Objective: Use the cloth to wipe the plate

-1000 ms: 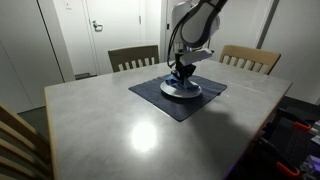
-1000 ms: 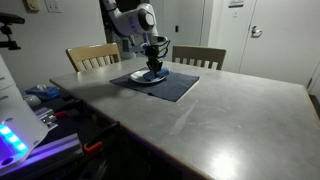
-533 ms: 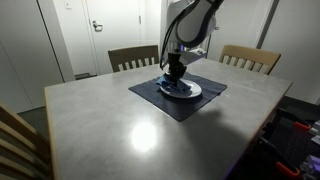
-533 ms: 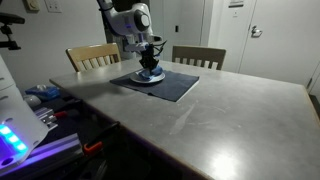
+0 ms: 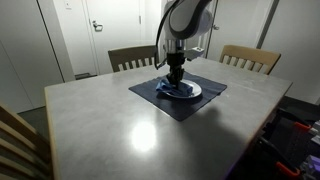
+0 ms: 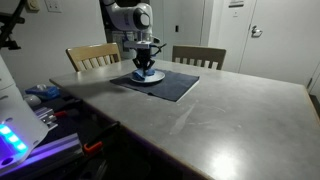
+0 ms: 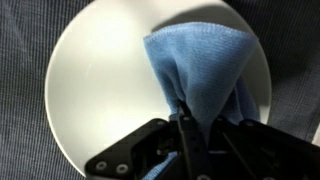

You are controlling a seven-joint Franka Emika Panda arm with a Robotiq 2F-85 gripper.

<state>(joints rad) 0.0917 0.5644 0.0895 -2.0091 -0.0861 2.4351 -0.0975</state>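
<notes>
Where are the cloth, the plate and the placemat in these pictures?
cloth (image 7: 200,65), wrist view, middle of the blue fabric.
plate (image 7: 95,90), wrist view, bare white surface.
placemat (image 5: 178,108), in an exterior view, bare front part.

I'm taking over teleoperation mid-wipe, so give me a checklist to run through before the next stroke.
1. Gripper shut on the cloth: ok.
2. Cloth resting on the plate: ok.
3. Plate lying within the placemat: ok.
4. Plate flat, not tipped, in both exterior views: ok.
5. Bare plate surface beside the cloth for a stroke: ok.
6. Dirt left on the plate: cannot tell.
</notes>
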